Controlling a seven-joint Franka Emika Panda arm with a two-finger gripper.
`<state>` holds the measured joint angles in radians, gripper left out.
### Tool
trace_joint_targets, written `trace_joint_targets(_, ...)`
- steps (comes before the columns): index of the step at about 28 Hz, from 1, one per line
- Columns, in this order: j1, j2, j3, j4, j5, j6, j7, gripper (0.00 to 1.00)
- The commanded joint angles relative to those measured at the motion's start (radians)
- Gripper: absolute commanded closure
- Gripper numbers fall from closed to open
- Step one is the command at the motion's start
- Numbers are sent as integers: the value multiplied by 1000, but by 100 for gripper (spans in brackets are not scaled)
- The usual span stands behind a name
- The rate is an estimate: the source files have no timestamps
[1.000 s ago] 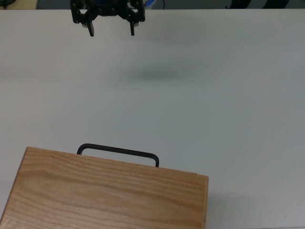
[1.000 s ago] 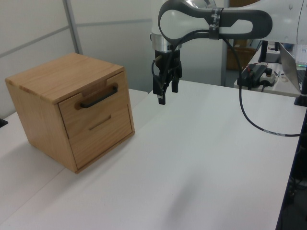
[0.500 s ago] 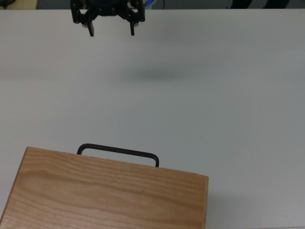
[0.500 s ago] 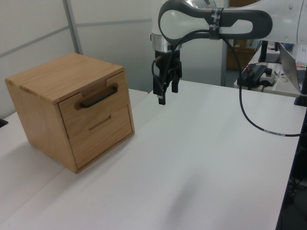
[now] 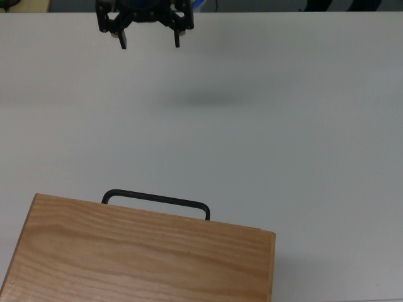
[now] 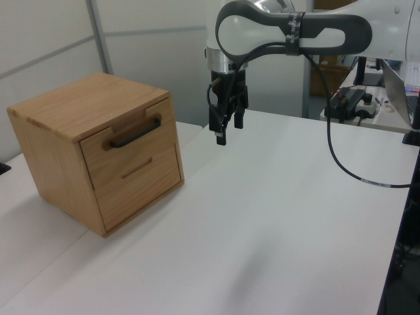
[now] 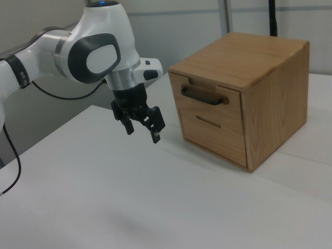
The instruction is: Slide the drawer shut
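Observation:
The drawer (image 6: 144, 143) is the upper one in a light-wood cabinet (image 6: 85, 105), and its front lies about flush with the cabinet face. It carries a black bar handle (image 6: 134, 134). In the top view only that handle (image 5: 155, 200) pokes out past the cabinet top (image 5: 145, 251). The right view shows the drawer (image 7: 210, 108) facing the arm. My gripper (image 5: 149, 43) hangs open and empty above the white table, well clear of the handle. It is also in the left view (image 6: 230, 130) and the right view (image 7: 142, 134).
A lower drawer front with a slot (image 6: 136, 172) sits under the handled one. The white table (image 6: 275, 216) stretches between gripper and cabinet. A black cable (image 6: 341, 164) trails from the arm, and equipment (image 6: 354, 98) stands at the back in the left view.
The gripper has shifted only very slightly, staying open. The drawer and cabinet have not moved.

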<state>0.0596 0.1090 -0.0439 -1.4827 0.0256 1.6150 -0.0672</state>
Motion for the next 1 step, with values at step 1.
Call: trace_joint_targets(1, 3, -12, -2, -16, 24, -3, -19, 0)
